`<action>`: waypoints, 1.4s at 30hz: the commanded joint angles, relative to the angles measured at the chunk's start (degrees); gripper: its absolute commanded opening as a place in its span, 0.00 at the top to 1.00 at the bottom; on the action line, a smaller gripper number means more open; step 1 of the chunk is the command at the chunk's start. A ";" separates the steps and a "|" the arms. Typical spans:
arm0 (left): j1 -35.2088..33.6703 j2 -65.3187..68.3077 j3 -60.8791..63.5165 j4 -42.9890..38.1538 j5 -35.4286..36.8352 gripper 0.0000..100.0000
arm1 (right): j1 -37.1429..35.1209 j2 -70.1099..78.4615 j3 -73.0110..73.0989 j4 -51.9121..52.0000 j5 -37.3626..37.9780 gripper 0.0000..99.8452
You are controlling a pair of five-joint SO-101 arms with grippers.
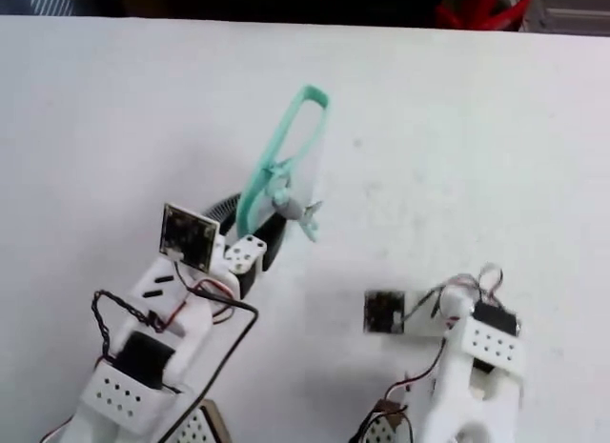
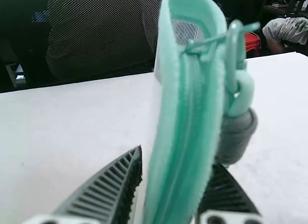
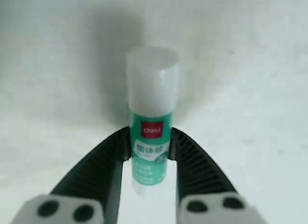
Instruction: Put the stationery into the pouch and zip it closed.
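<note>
The left pincer (image 2: 178, 164) is clamped on the mint-edged pouch (image 2: 185, 103), standing it on edge near the middle of the high view, likely to present its zip side. The right pincer (image 3: 150, 137), on the arm at lower right, grips a glue stick (image 3: 151, 79) by its body, seemingly ready for loading, with the white worktop (image 1: 496, 129) behind it.

This looks like a robotics lab or office workroom: a plain white tabletop (image 1: 457, 129) carries white plastic robot arms with loose exposed wires (image 1: 143, 357), and a black mesh office-chair back (image 2: 96, 41) stands beyond the table's far edge.
</note>
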 commanded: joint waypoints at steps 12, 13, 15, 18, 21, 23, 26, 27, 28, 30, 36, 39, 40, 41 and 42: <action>0.04 -0.31 -0.79 0.09 0.44 0.83 | -30.37 3.91 -71.82 19.38 -64.26 0.98; 0.04 -0.31 -0.79 0.09 0.44 0.83 | -32.31 6.02 -77.98 19.38 -70.24 0.98; 0.04 -0.31 -0.70 0.09 0.44 0.83 | -35.30 11.30 -89.49 19.74 -81.49 0.98; 0.04 -0.31 -0.70 0.09 0.44 0.83 | -38.29 19.47 -102.15 19.82 -92.84 0.98; 0.04 -0.31 -0.70 0.09 0.44 0.83 | -41.36 27.21 -108.04 19.47 -97.49 0.98; 0.04 -0.31 -0.70 0.09 0.44 0.83 | -42.68 31.69 -109.54 19.12 -97.76 0.98; 0.04 -0.31 -0.70 0.09 0.44 0.83 | -43.47 37.49 -109.54 17.63 -98.20 0.98; 0.04 -0.31 -0.79 0.09 0.44 0.83 | -43.56 39.08 -109.54 17.54 -98.20 0.98; 0.04 -0.31 -0.79 0.09 0.44 0.83 | -43.56 40.48 -109.54 17.45 -98.20 0.98; -0.04 -0.31 -0.79 0.09 0.44 0.83 | -43.56 42.59 -109.54 17.71 -98.29 0.98; -0.22 -0.31 -0.97 0.00 0.44 0.83 | -43.38 44.18 -105.05 17.19 -105.05 0.98; -0.31 -0.31 -0.97 0.00 0.44 0.83 | -43.47 43.12 -101.01 14.29 -107.96 0.98; -0.31 -0.31 -0.97 0.00 0.44 0.83 | -43.56 42.51 -99.25 13.23 -108.31 0.98; -0.31 -0.31 -0.97 0.00 0.44 0.83 | -43.56 41.63 -97.23 12.35 -108.31 0.98; -0.31 -0.31 -0.97 0.00 0.44 0.83 | -43.65 40.57 -95.12 11.56 -108.31 0.98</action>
